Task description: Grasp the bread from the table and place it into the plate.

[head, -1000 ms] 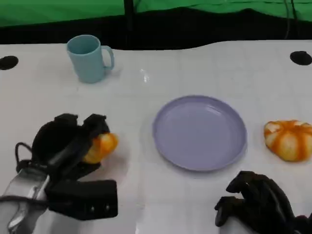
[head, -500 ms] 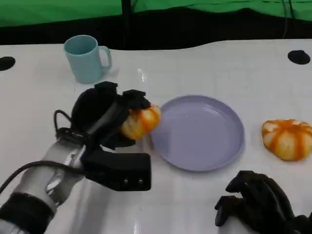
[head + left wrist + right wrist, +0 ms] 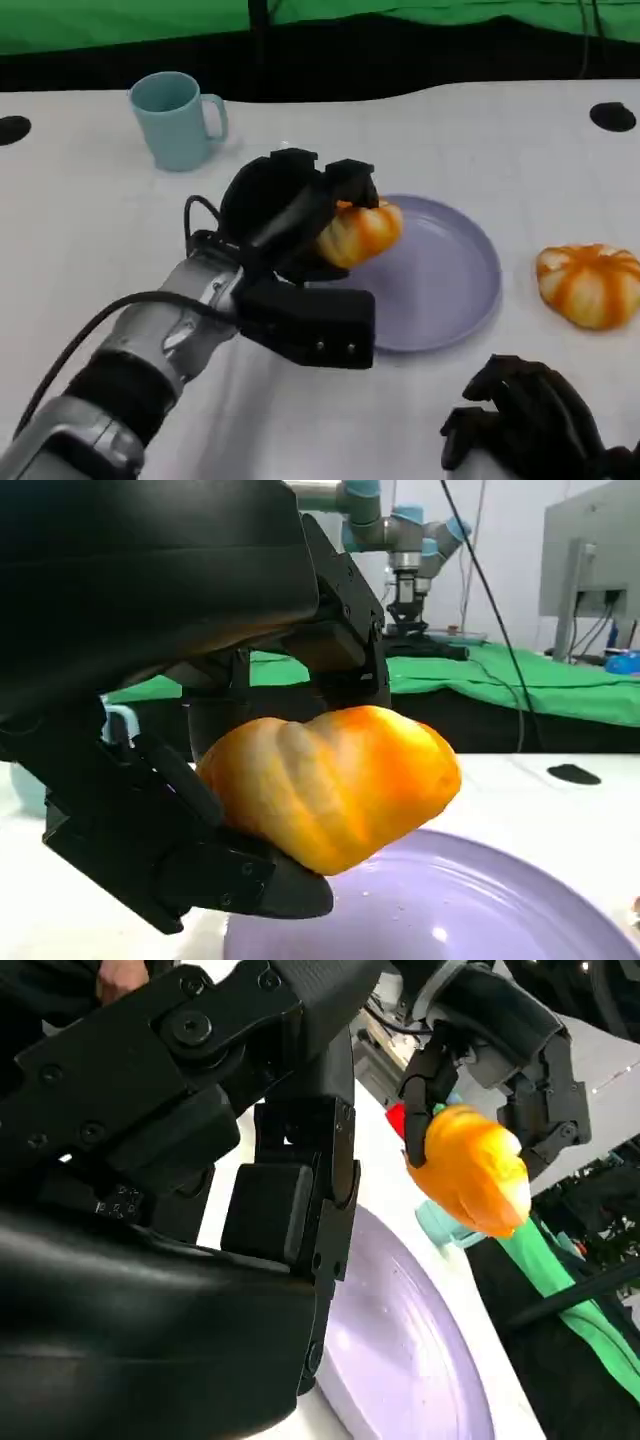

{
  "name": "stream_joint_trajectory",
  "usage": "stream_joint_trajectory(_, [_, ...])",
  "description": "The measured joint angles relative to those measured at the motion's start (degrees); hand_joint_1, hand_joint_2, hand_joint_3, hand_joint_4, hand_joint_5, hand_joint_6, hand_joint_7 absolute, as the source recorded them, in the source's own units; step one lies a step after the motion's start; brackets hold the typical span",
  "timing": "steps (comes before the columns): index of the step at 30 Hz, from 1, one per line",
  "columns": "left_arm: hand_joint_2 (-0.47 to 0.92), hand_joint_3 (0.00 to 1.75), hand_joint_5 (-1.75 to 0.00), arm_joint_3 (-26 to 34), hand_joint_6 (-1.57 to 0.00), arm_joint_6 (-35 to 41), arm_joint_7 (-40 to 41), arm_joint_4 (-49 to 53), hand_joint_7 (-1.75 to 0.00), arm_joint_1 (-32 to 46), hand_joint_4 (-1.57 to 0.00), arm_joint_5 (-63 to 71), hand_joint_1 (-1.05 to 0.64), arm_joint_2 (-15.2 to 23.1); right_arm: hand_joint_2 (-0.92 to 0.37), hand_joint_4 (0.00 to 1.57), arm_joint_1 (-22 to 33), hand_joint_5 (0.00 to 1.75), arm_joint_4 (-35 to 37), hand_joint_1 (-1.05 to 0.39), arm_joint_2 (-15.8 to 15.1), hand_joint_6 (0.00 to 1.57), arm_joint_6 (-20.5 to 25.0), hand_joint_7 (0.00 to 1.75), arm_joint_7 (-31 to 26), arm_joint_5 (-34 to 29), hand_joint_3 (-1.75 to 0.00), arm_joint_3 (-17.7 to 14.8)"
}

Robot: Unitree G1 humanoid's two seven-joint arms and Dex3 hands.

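White table (image 3: 80, 230) is carrying a blue mug (image 3: 178, 118) at far left. Next, the left hand (image 3: 290, 215) is gripping the bread (image 3: 358, 230), long axis lying sideways, above the purple plate's (image 3: 450, 290) left rim. Another bread (image 3: 590, 285) is lying right; the right hand (image 3: 530, 420) is resting with fingers curled, holding nothing.

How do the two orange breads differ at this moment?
The bread in the left hand is the held bread, lifted over the plate near its left rim; the other bread lies on the table right of the plate, untouched. Both are orange, rounded, with pale stripes.
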Motion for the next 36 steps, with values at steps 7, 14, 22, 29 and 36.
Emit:
stream_joint_trajectory(7, [0.53, 1.04, -1.75, -1.8, -0.76, -0.6, 0.6, 8.2, -1.42, -3.6, -0.92, 0.1, -0.29, -5.0, -0.72, 1.57, 0.1, 0.74, -0.4, -1.05, 0.0, 1.57, 0.2, 0.38, 0.0, 0.1, 0.0, 0.1])
stream_joint_trajectory(14, [0.62, 0.89, -1.75, -3.1, -0.81, -0.2, 2.8, 15.1, -1.03, -7.0, -0.89, 0.1, -0.26, -7.8, -0.71, 1.57, 0.3, 0.75, -0.7, -1.05, 0.0, 1.57, 0.2, 0.4, 0.0, 0.1, 0.0, 0.1])
stream_joint_trajectory(22, [0.92, 0.37, -1.13, -3.6, -0.5, 1.5, -1.8, 18.4, -0.6, -9.5, -0.53, -1.4, -0.42, -9.6, -0.71, 1.57, 0.4, 0.74, -1.1, -1.05, 0.0, 1.57, 0.6, 0.39, 0.0, 0.1, 0.0, 0.1])
stream_joint_trajectory(29, [0.92, 0.5, -0.38, -6.3, -0.12, 3.5, -13.7, 18.4, -0.02, -11.3, -0.06, -1.2, -0.96, -9.0, -0.73, 1.57, 1.5, 0.75, -2.5, -1.04, 0.1, 1.57, 0.7, 0.39, -0.2, 0.1, -0.01, 0.2])
stream_joint_trajectory(36, [0.92, 0.59, -0.3, -7.0, -0.12, 5.0, -22.4, 15.0, -0.02, -11.8, 0.0, -1.2, -1.05, -6.6, -0.71, 1.57, 1.5, 0.72, -2.5, -1.04, 0.1, 1.57, 1.0, 0.38, -0.2, 0.2, 0.0, 0.2])
